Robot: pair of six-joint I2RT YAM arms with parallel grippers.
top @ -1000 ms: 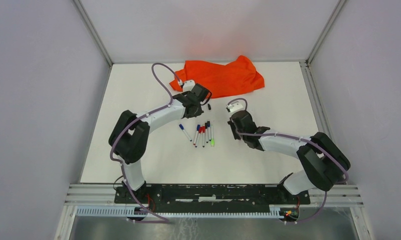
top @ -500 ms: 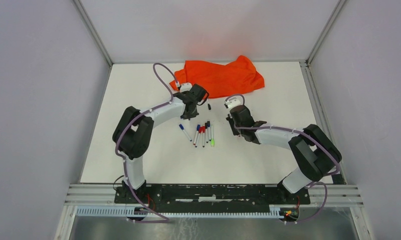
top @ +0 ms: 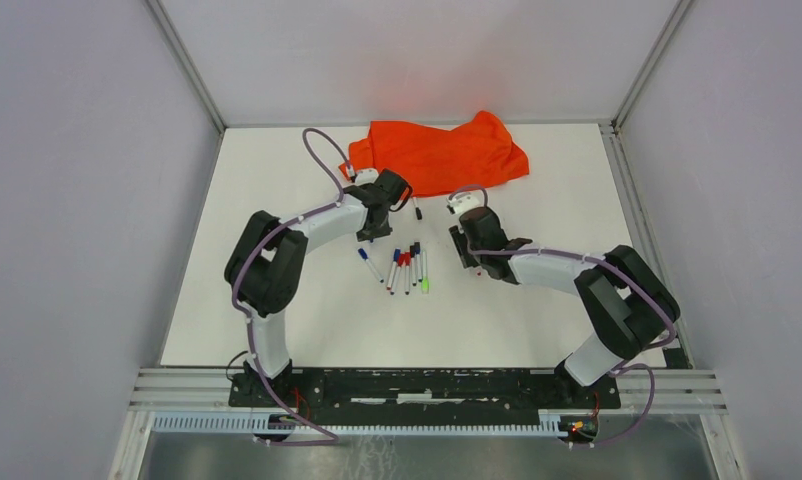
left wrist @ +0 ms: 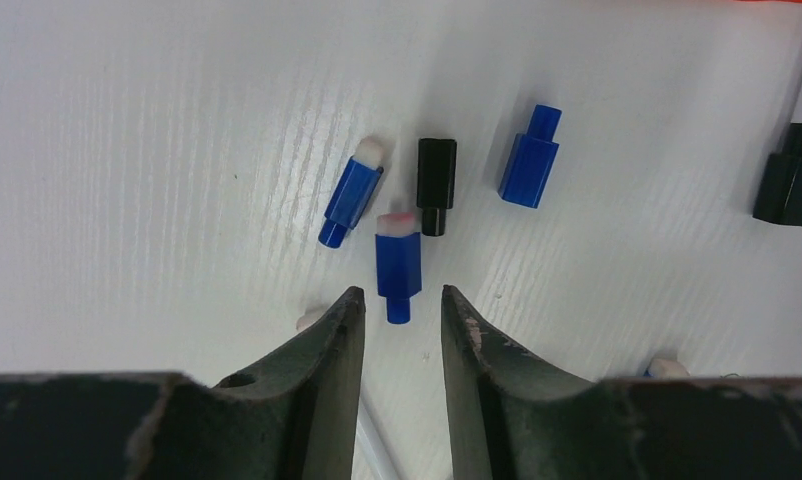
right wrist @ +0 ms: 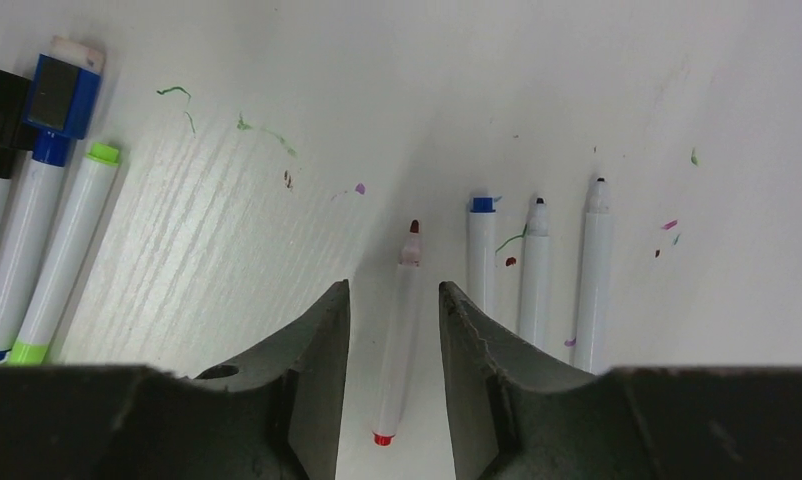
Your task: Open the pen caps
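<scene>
The left gripper (left wrist: 397,300) is hanging low over the white surface (left wrist: 127,150) with its jaws narrowly parted and gripping nothing. A small blue plastic pen cap (left wrist: 398,265) is lying free just beyond its fingertips. Near it, 3 more loose caps are resting: a second blue cap (left wrist: 351,205), a black cap (left wrist: 436,185) and a third blue cap (left wrist: 529,157).

The right gripper (right wrist: 392,295) is standing with its jaws wider apart and is also empty. It is straddling a thin white pen barrel with a red tip (right wrist: 402,330), which is lying uncapped on the surface and touching neither finger. Just beside it, 3 other uncapped white barrels (right wrist: 534,270) are lying in a row. On the opposite side, capped pens are waiting, among them a green-capped pen (right wrist: 67,250) and a blue-capped pen (right wrist: 65,95).

By the look of it, 4 pens are done and their parts are lying sorted, so the step in hand is going for the next capped pen. That move is calling for 1 gripper closing on a barrel, the other on its cap, and a straight pull along the pen.
</scene>
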